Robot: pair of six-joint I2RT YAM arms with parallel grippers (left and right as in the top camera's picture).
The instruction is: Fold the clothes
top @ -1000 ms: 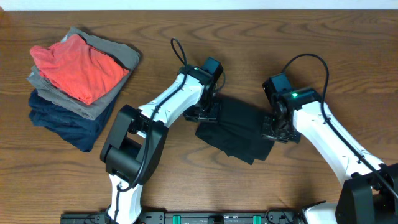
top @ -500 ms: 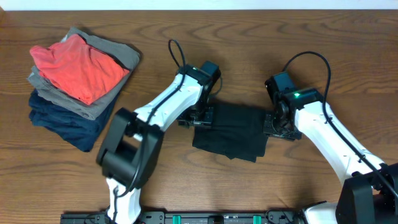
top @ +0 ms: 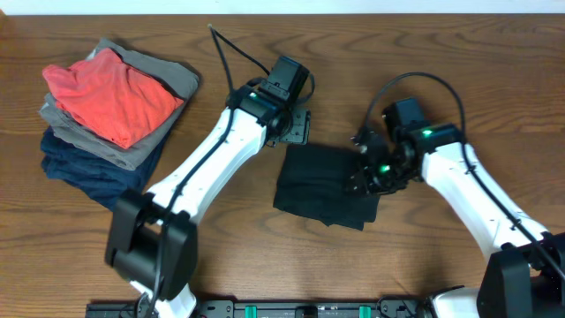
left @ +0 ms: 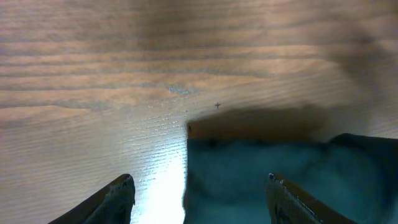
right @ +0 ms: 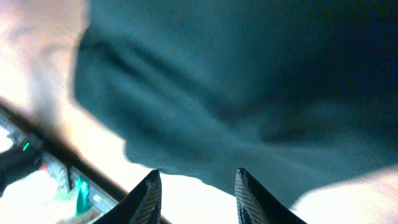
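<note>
The clothes, a black T-shirt (top: 320,184) folded into a small flat square, lie on the wooden table (top: 424,53) at its middle. My left gripper (top: 296,130) hovers just beyond the shirt's far left corner. In the left wrist view it (left: 200,190) stands open, with the shirt's edge (left: 280,168) lying on the table below and between the fingers. My right gripper (top: 360,174) is tilted over the shirt's right edge. In the right wrist view it (right: 196,180) is open with nothing between its fingers, the dark fabric (right: 236,93) just ahead of them.
A stack of folded garments sits at the back left: red-orange (top: 110,93) on top, grey (top: 172,75) under it, navy (top: 88,172) at the bottom. A black rail (top: 291,309) runs along the table's front edge.
The shirt went from skewed to a squarer lie. My left gripper drew back from its left edge and opened wider. My right gripper let go of the right edge and tilted over it.
</note>
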